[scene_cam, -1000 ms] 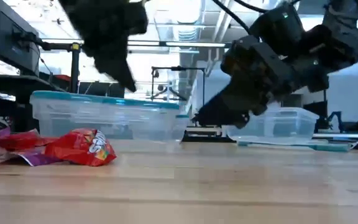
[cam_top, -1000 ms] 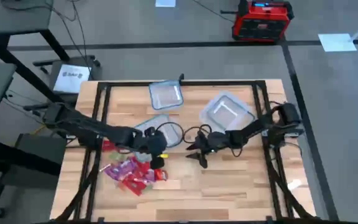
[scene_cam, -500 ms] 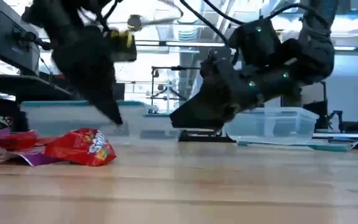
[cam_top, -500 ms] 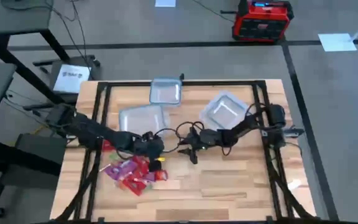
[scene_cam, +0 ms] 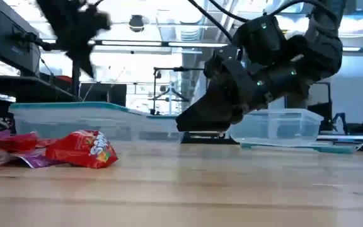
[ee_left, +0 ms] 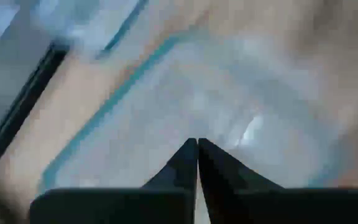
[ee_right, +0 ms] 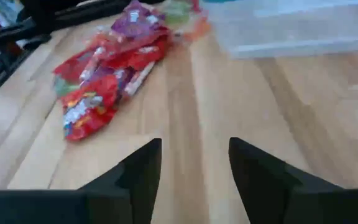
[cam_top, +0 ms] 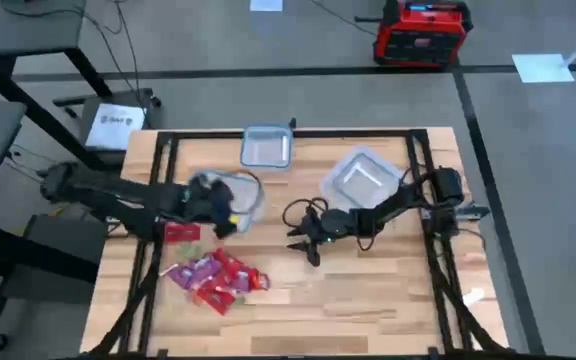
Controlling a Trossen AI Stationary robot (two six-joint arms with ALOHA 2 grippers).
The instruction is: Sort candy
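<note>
Candy [cam_top: 213, 279] heap elongated along table's width

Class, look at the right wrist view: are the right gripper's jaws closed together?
No. The right gripper has its jaws standing apart, with bare wooden table showing between them.

No text can be made out with certainty. The shiny red candy wrapper [scene_cam: 82, 149] lying on the wooden table carries a white logo with bold lettering — too blurred to read. A white sheet [cam_top: 113, 119] on the grey box beside the table bears dark print — likewise illegible.

Heap of red, pink, purple wrapped candy [cam_top: 213, 278] on table's front-left
</note>
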